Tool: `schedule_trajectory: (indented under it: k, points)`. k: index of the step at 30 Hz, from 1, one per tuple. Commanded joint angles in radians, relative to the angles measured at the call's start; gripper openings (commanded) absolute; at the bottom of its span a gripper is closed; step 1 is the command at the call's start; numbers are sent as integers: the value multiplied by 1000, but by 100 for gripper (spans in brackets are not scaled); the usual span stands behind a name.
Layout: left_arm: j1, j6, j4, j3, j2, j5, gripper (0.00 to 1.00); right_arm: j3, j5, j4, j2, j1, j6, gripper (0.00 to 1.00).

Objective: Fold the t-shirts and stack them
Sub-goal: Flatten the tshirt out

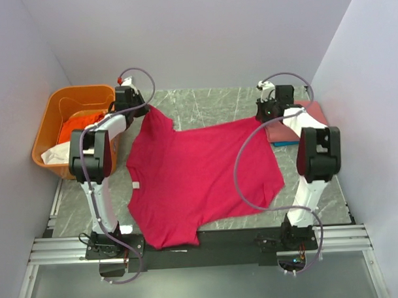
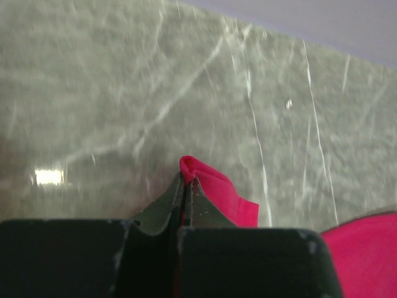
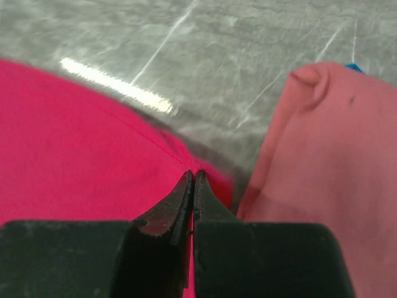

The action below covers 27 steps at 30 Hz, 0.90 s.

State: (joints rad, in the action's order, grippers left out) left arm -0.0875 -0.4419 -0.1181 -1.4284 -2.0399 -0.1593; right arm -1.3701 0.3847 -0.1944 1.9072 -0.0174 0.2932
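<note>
While crimson t-shirt (image 1: 200,181) lies spread on table (image 1: 204,103), left hand (image 2: 186,183), right hand (image 3: 192,177) each pinch far corner.

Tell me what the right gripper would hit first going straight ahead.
Beyond the crimson t-shirt edge it pinches, the right gripper probably meets only bare tabletop; the salmon-pink shirt lies aside. Depth is uncertain.

A rigid orange plastic tub (image 1: 43,142) sits at the far left corner of a grey-green, white-veined marble-look table (image 1: 204,100), enclosed by pale lavender walls (image 1: 195,38), with aluminium rails (image 1: 58,249) along the near edge.
</note>
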Motion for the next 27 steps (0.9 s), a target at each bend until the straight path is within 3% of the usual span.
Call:
schedule_trajectory:
  k: [1,8,13,21,27]
  points:
    - [3,11,11,-164,-58,41,0,-147,-13,-5,50,11,-2,0]
    - [22,23,93,-404,-186,21,0,-234,-44,-11,113,10,-28,0]
    - [29,45,115,-469,-221,-20,0,-260,-21,-10,110,10,-51,0]
    - [48,37,64,-365,-148,-94,0,-323,3,-34,138,8,-92,0]
    - [51,23,-15,-206,1,-141,0,-284,28,-25,101,4,-101,0]
